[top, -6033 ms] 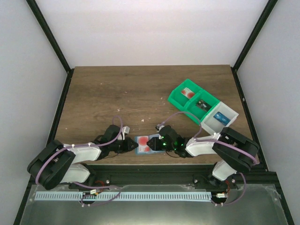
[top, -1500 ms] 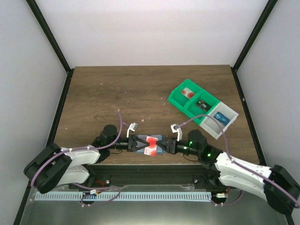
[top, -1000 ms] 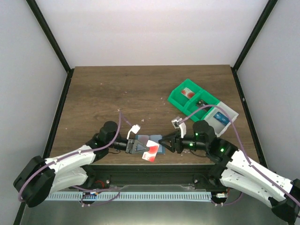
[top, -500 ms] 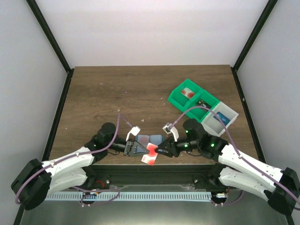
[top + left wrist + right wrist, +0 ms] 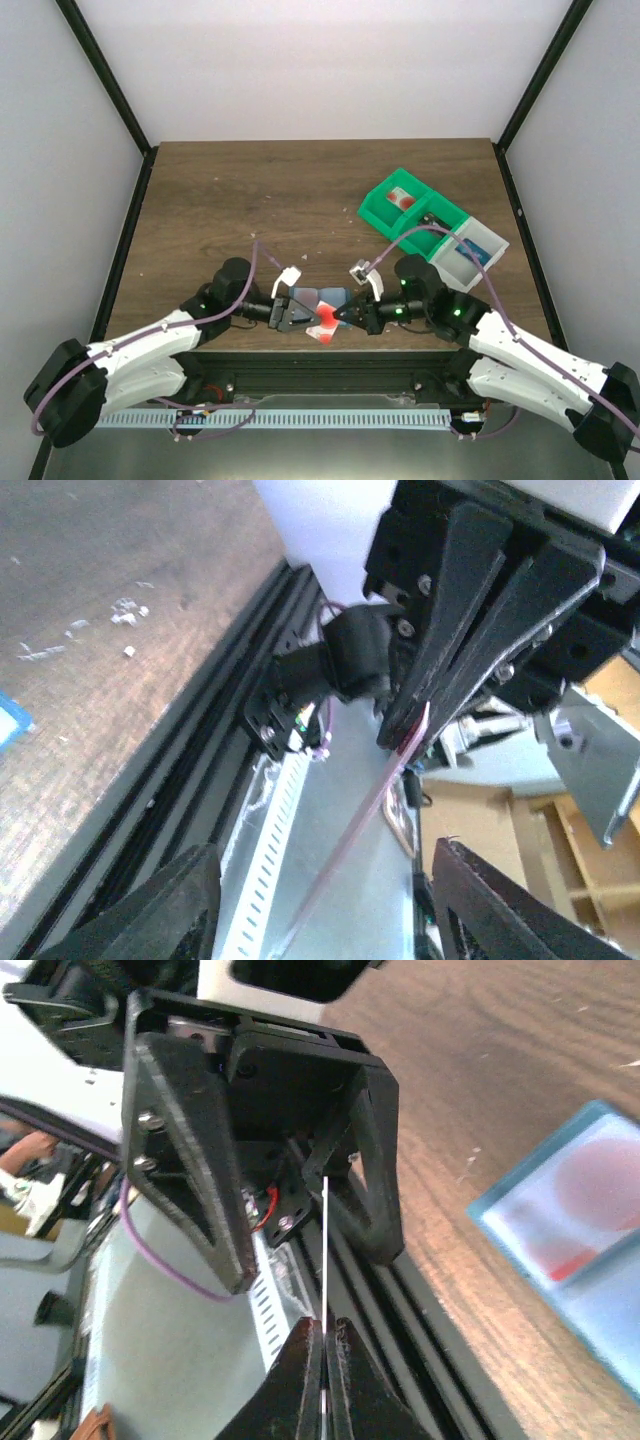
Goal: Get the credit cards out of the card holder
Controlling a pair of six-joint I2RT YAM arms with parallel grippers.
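Credit card [image 5: 325,323], pinkish-red, sits over the worktop's [image 5: 300,190] near edge between the two arms, though the overhead view does not make clear which arm holds it. The right wrist view does: the right gripper [image 5: 322,1355] has its fingertips pressed together on the card, seen edge-on as a thin line, while the left gripper [image 5: 305,1250] facing it stands with its fingers spread. That view also shows the light-blue card holder [image 5: 575,1225] lying flat on the worktop close by, a reddish patch showing on it.

Card holder [image 5: 322,297] on table [image 5: 230,200], bins [image 5: 372,214] behind-right
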